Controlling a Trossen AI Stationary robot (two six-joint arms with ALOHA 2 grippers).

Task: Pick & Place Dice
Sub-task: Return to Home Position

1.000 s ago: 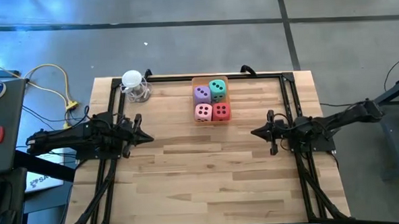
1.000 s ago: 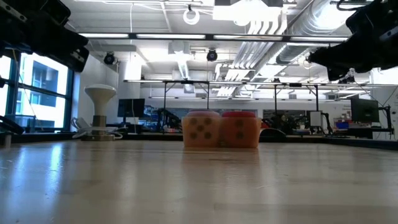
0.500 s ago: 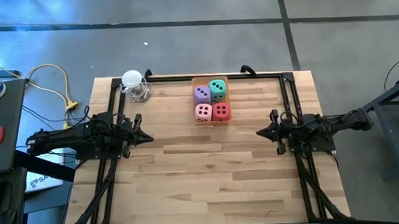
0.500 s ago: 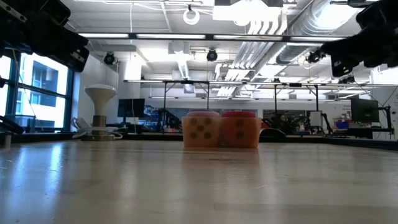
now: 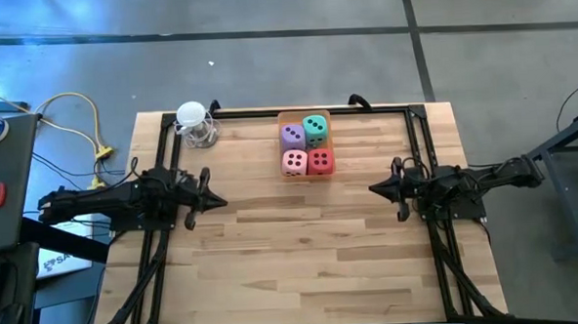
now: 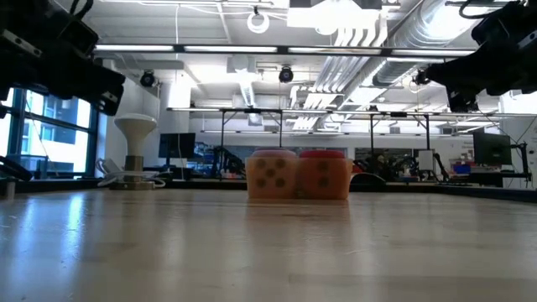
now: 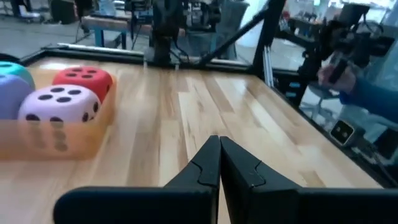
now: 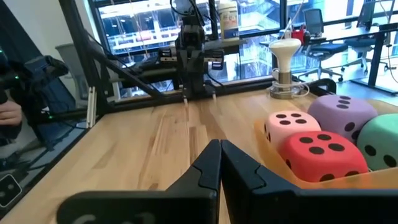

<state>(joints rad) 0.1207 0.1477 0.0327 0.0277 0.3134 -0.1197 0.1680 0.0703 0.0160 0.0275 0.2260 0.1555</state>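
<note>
The bench (image 5: pixel 313 259) is pale wooden planks with a smooth, slightly glossy top, and a black metal frame (image 5: pixel 421 156) runs along its edges.

About midway between the near and far edges, the left gripper (image 5: pixel 213 200) hangs over the left side and the right gripper (image 5: pixel 373 189) over the right side, their tips pointing at each other. Each has its 2 dark, wedge-shaped fingers pressed together and holds nothing.

Farther back, centred close to the far edge, stands an orange bin (image 6: pixel 298 186) with thin, see-through walls. All 4 dice sit inside it in a tight 2-by-2 block. They are soft-looking cubes with rounded corners, set square to the walls, so none has a long axis. The pink die (image 5: pixel 294 162) and red die (image 5: pixel 319 162) fill the near row, each with 4 dark pips facing up. The purple die (image 5: pixel 292 135) and teal-green die (image 5: pixel 315 129) fill the far row.

Near the far left corner stands a white mushroom-shaped post (image 5: pixel 193 122).
</note>
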